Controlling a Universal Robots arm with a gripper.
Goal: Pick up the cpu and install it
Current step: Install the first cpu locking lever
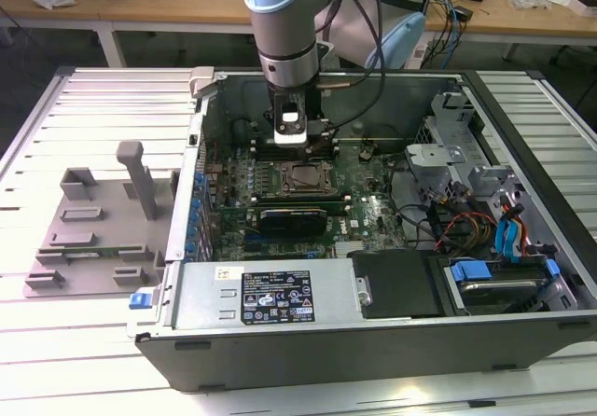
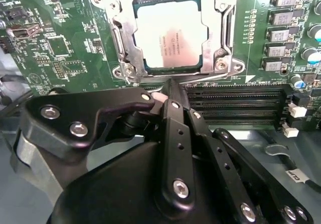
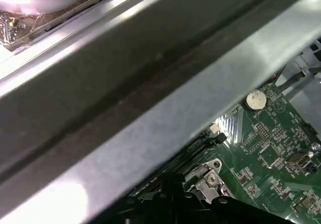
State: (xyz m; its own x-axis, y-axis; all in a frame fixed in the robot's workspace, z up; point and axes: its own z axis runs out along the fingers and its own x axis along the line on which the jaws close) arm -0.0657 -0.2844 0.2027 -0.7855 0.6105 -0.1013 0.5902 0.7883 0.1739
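The cpu (image 2: pixel 168 33), a flat square chip with a shiny silver top, lies inside the metal socket frame (image 2: pixel 118 33) on the green motherboard (image 2: pixel 65 43). In the exterior view the cpu (image 1: pixel 300 179) sits mid-board inside the open computer case (image 1: pixel 280 351). My gripper (image 2: pixel 169 86) hangs just beside the socket's edge, over the black memory slots (image 2: pixel 235 103). Its black fingers meet at a point, shut, with nothing between them. In the exterior view my gripper (image 1: pixel 290 141) stands just behind the socket, under the arm's wrist.
A grey fixture plate (image 1: pixel 93 229) with upright blocks lies at the exterior view's left, outside the case. The case walls, a power supply (image 1: pixel 270 295), a drive cage (image 1: pixel 504 267) and cables surround the board. A coin battery (image 3: pixel 257 99) and the case's grey wall (image 3: pixel 150 98) show in the first wrist view.
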